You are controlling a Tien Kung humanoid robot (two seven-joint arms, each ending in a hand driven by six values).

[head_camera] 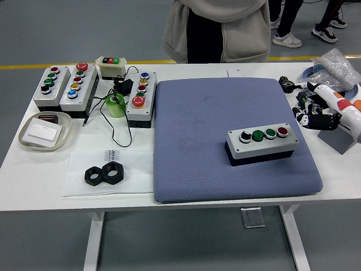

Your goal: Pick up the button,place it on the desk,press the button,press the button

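A white table [186, 189] filled most of the view, and a large blue-grey pad [197, 141] covered its middle and right part. At the far side stood a person in a beige hooded jacket [223, 28], seen only from the chest down, with no hands showing.

On the right half of the pad lay the four-button control box [262, 144], grey on top with a dark base, its buttons black, green, green and red in a row. Nothing touched it.

The right hand [315, 110] came in from the right edge over the table's right side, beside the pad's far right corner and only a short way from the box. Its black fingers [303, 108] were loosely curled and held nothing that could be made out.

To the left of the pad stood three more grey button boxes: one with five buttons [140, 99] just beside the pad, and two others [79, 86] [51, 87] near the far left corner. A small three-button box [111, 66] sat behind them, and a green roll [115, 105] with a black cable stood between them.

A shallow tray [45, 131] rested near the left edge. Two large black hex nuts [104, 174] lay touching on a white sheet [107, 172] in front.
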